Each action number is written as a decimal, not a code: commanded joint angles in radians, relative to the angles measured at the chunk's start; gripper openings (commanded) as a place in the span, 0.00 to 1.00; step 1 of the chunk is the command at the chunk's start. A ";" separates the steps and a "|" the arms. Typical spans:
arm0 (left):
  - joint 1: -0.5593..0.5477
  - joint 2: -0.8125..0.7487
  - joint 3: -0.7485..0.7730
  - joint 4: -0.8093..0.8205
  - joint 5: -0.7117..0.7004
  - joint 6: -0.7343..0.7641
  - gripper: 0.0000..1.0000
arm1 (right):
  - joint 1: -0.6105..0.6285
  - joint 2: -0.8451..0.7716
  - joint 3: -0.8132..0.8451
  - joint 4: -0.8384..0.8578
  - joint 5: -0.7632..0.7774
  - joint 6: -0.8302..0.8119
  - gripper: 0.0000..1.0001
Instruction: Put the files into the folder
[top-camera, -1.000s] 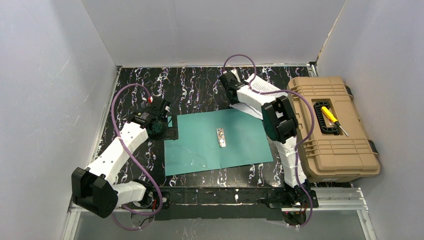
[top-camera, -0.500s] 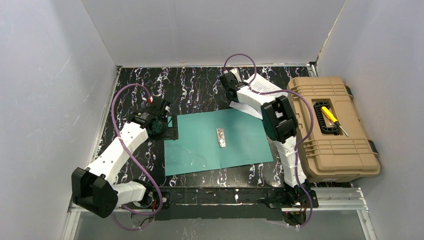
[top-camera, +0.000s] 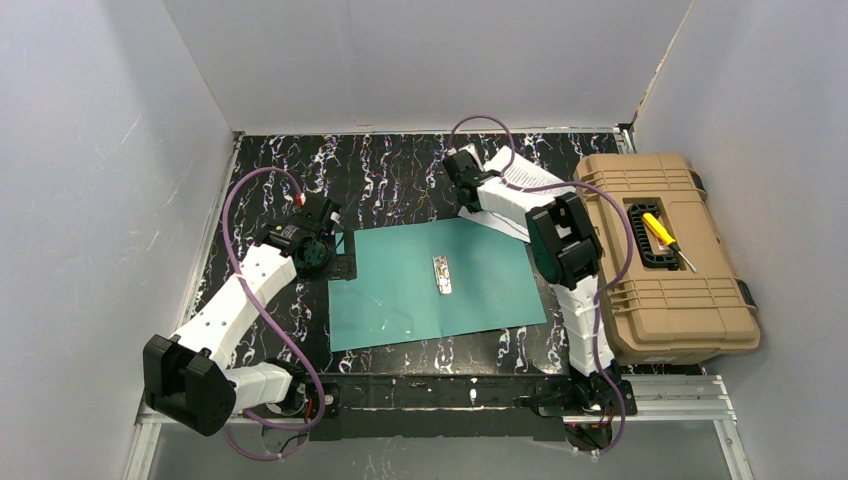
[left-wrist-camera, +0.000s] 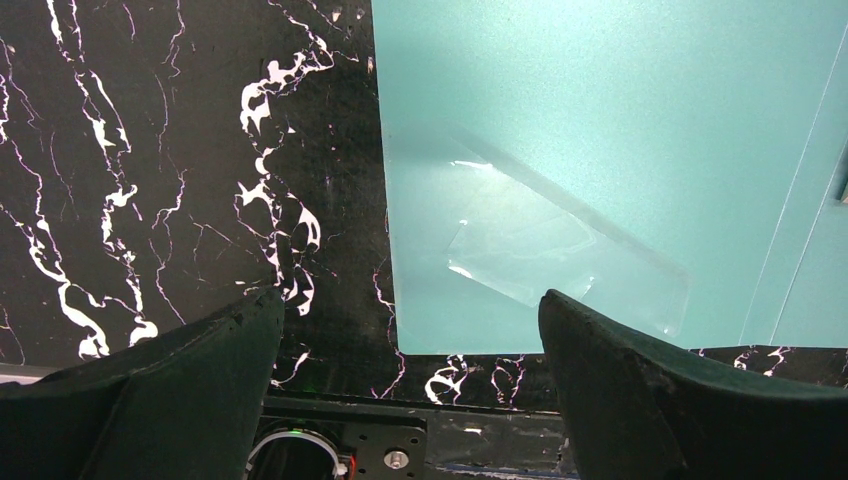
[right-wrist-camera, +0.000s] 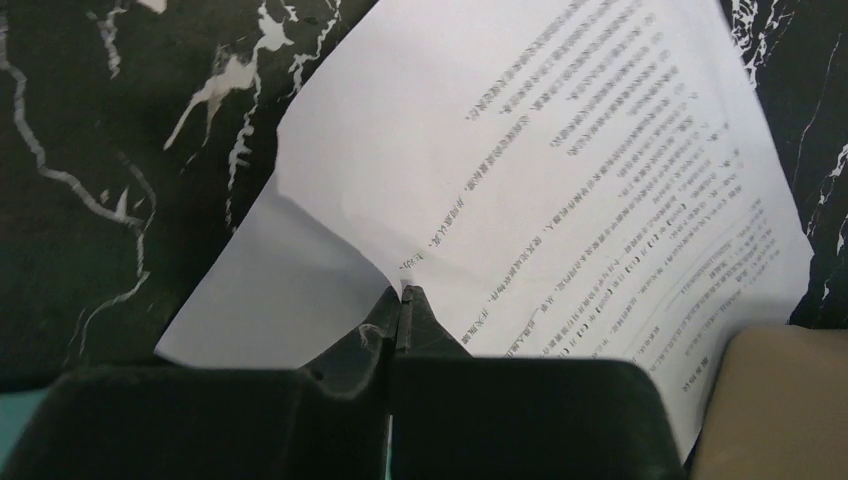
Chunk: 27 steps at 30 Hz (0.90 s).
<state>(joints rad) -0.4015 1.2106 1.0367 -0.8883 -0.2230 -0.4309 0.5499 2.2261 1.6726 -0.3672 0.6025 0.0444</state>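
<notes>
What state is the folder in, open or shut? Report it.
Open. The folder lies spread flat on the table, both teal inner faces up, with its metal clip exposed along the middle crease.

Left arm: elbow folded, wrist at the folder's left edge.
Left gripper: jaws wide apart, over that edge.
Right arm: stretched beyond the folder's far-right corner.
Right gripper: fingers pressed together, pinching the files.

Plain white walls enclose a black, white-veined marble tabletop.
</notes>
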 joint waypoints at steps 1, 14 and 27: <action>0.003 -0.026 -0.011 -0.009 -0.028 -0.005 0.98 | 0.006 -0.174 -0.055 0.048 -0.109 0.002 0.01; 0.004 -0.077 -0.020 0.000 -0.030 -0.031 0.98 | 0.113 -0.471 -0.261 0.074 -0.231 -0.023 0.01; 0.008 -0.104 -0.026 0.048 0.098 -0.056 0.98 | 0.230 -0.762 -0.450 0.118 -0.482 -0.111 0.01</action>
<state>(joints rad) -0.4011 1.1412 1.0210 -0.8570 -0.1886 -0.4637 0.7555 1.5581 1.2503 -0.2993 0.2245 -0.0235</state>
